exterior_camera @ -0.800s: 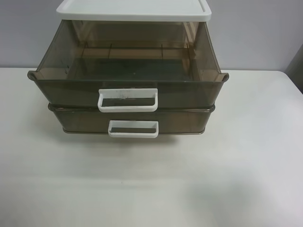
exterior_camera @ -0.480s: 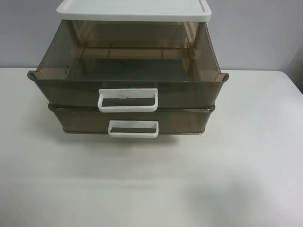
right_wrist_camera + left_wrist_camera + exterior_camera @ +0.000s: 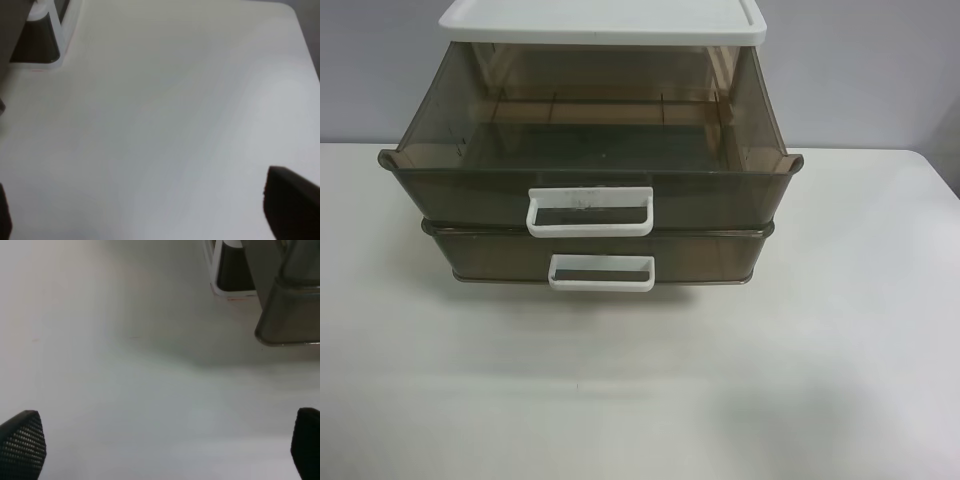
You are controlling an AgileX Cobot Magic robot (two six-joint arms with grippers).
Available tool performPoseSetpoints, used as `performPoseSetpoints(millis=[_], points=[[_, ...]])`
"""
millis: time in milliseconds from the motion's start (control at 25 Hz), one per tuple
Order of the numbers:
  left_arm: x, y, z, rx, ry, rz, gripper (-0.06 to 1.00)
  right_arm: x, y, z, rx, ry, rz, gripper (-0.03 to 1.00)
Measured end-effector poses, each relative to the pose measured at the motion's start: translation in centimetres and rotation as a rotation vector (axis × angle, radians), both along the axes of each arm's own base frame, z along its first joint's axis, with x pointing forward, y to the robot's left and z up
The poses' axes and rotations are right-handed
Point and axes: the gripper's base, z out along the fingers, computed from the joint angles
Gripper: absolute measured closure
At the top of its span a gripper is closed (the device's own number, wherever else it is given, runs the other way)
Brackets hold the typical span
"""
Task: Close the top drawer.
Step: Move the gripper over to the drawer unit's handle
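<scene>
Currently: top drawer (image 3: 590, 180) unchanged over last second, pulled far out, overhanging lower drawer (image 3: 600, 256). Closing not begun. Left gripper (image 3: 164, 445) spread wide, near lower drawer, touching nothing. Right gripper (image 3: 147, 210) apparently spread too; view partial. Push on scuffed handle (image 3: 590, 211) pending.

top drawer (image 3: 590, 150) — glossy plastic; table (image 3: 640, 390) — matt

You'll see the smoky brown see-through plastic top drawer (image 3: 460, 185) carries a white rectangular loop handle (image 3: 590, 211) with faint grey scuffs; the matching brown lower drawer (image 3: 490, 255) has a plain white handle (image 3: 601, 272). The flat cabinet top (image 3: 600, 20) is white, the table (image 3: 820, 350) off-white, the wall (image 3: 860, 70) pale grey. The left gripper (image 3: 160, 447) has black pads (image 3: 21, 445) with a fine mesh pattern
</scene>
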Motion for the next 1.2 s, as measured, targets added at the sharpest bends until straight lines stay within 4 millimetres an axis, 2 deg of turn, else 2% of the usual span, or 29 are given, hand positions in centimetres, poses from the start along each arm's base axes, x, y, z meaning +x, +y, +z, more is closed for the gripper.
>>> performPoseSetpoints(millis=[280,360,440,640,800,960,1080,1200], points=[[0.0,0.0,0.0,0.000,0.000,0.000,-0.05,0.0,0.2,0.3,-0.030,0.006,0.064,-0.03],[0.0,0.0,0.0,0.000,0.000,0.000,-0.05,0.5,0.5,1.8,-0.046,0.017,0.128,-0.03],[0.0,0.0,0.0,0.000,0.000,0.000,-0.05,1.1,0.9,4.2,-0.046,0.015,0.196,-0.03],[0.0,0.0,0.0,0.000,0.000,0.000,-0.05,4.8,2.7,9.1,-0.029,0.093,0.390,-0.03],[0.0,0.0,0.0,0.000,0.000,0.000,-0.05,8.1,5.9,10.6,-0.056,0.212,0.597,-0.03],[0.0,0.0,0.0,0.000,0.000,0.000,-0.05,10.5,10.7,10.3,-0.148,0.341,0.783,-0.03],[0.0,0.0,0.0,0.000,0.000,0.000,-0.05,11.4,14.8,9.4,-0.226,0.415,0.902,-0.03],[0.0,0.0,0.0,0.000,0.000,0.000,-0.05,11.3,18.9,8.2,-0.299,0.473,1.015,-0.03]])
